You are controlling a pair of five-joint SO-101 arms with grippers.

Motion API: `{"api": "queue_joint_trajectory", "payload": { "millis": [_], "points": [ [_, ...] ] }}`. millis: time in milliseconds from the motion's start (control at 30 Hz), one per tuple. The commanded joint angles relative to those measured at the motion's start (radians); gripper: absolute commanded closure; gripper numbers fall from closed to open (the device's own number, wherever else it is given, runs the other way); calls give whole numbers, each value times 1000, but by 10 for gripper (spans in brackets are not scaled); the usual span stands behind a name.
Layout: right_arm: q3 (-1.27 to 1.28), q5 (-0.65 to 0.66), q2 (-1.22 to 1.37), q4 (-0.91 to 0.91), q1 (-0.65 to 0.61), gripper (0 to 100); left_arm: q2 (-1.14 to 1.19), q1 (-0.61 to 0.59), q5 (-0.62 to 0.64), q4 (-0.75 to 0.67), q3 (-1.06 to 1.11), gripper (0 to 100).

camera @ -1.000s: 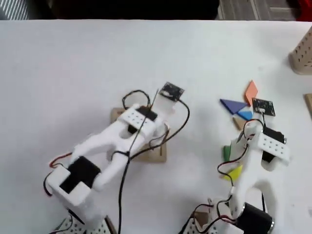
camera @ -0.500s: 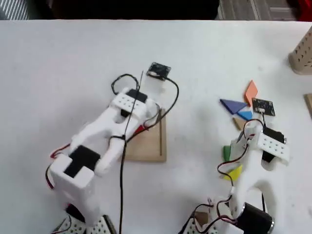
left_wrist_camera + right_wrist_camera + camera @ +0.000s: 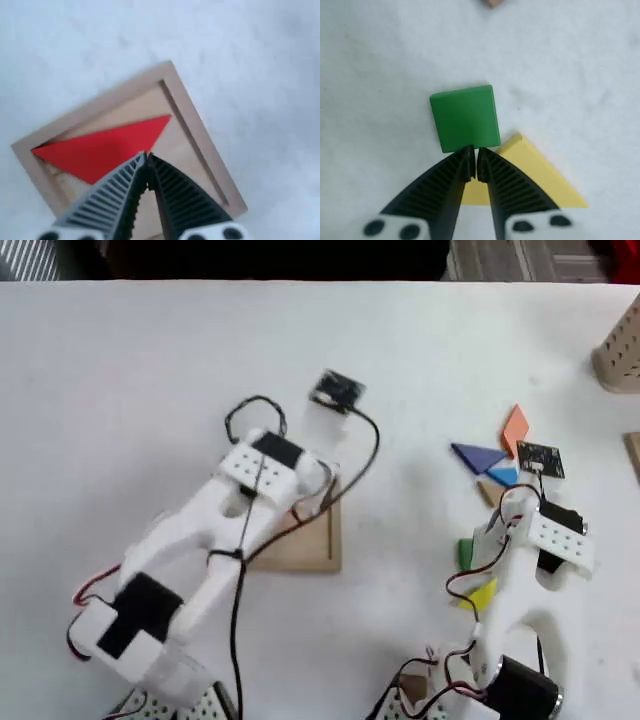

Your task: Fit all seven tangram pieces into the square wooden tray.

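Under the left arm (image 3: 200, 530), the tray (image 3: 312, 542) is half hidden (left fingers (image 3: 115, 195), right fingers (image 3: 445, 185) closed, empty).

Bright, even light washes the white bench (image 3: 450, 350) almost to glare. Shadows are soft and faint: a thin dark line inside the square wooden tray's (image 3: 196, 125) rim beyond the left jaws, and barely any around the green square piece (image 3: 465, 117) ahead of the right jaws.

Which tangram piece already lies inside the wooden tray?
The red triangle: it lies flat in the tray, while the other pieces lie out on the table.
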Motion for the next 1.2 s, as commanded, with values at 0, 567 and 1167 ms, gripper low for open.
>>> {"api": "queue_joint_trajectory", "payload": {
  "millis": [0, 567, 1167],
  "points": [
    [-31, 12, 1, -10, 8, 980, -99, 70, -60, 5, 83, 977],
    [-29, 12, 1, -10, 10, 980, 30, -28, -25, -216, 167, 977],
    [-20, 12, 1, -27, 10, 979, 185, -35, -32, -9, -189, 977]
  ]
}}
